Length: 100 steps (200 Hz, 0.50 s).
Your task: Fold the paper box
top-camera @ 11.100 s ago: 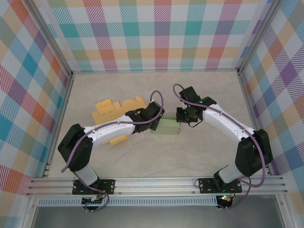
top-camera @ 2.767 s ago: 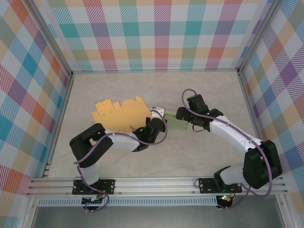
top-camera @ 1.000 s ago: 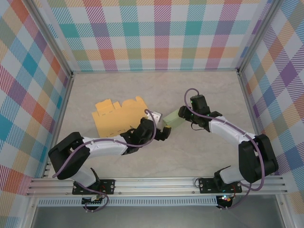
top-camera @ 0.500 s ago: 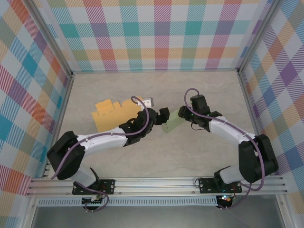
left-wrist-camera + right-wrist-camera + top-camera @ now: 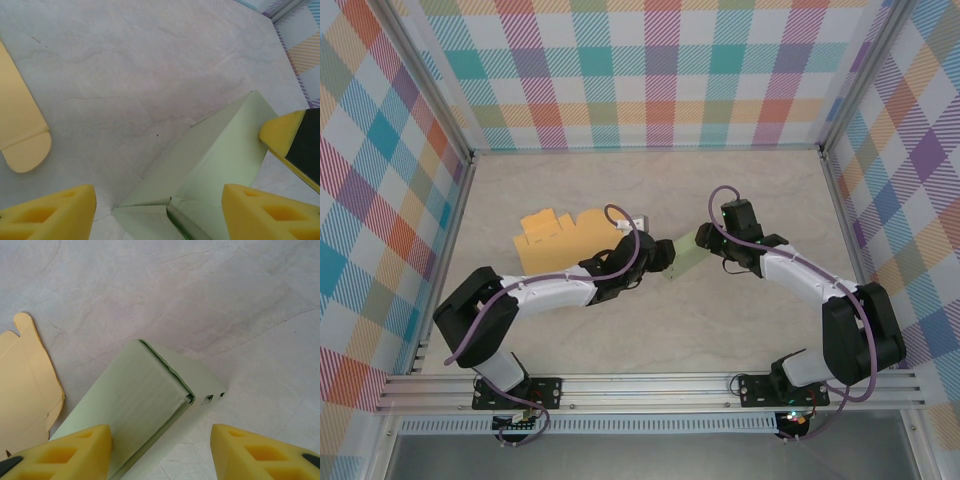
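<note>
1. Over the last half second the left end effector (image 5: 660,262) has shifted slightly at the green box (image 5: 682,258). It sits at the box's lower-left end, jaws apart, gripping nothing. End flaps likely next.
2. Right end effector (image 5: 705,240) is spread open over the upper-right end.
3. Box lies mid-frame on the surface (image 5: 620,180). Its long axis runs diagonally, lower left to upper right.

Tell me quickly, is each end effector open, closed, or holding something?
Left end effector: open, fingers straddling the pale green paper box, not clamped.
Right end effector: open, gripping nothing.
</note>
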Each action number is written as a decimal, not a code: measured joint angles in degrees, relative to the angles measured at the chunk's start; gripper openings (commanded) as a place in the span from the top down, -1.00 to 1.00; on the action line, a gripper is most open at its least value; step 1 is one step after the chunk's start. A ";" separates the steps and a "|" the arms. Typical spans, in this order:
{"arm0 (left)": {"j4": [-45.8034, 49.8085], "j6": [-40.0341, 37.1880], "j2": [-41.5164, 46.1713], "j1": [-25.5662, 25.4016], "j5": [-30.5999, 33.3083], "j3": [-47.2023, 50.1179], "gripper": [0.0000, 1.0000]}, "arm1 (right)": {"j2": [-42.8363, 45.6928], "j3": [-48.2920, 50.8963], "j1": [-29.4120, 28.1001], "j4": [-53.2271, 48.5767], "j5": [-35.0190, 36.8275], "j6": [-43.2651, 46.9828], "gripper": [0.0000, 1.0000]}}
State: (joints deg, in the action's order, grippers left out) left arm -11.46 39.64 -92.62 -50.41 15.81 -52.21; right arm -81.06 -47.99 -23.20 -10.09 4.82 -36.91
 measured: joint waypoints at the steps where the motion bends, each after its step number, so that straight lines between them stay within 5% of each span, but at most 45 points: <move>1: -0.02 0.09 -0.02 0.00 -0.09 0.02 -0.21 | 0.00 0.02 0.00 0.00 0.02 0.02 -0.08; 100: -7.45 0.72 -0.79 0.09 -3.82 5.11 0.11 | 0.00 0.00 0.00 0.00 -0.17 -0.22 -0.07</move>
State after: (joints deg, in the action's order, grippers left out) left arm -18.92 40.36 -93.41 -50.33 11.99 -47.09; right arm -81.06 -47.99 -23.20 -10.09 4.64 -37.12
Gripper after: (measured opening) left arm 0.447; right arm 0.534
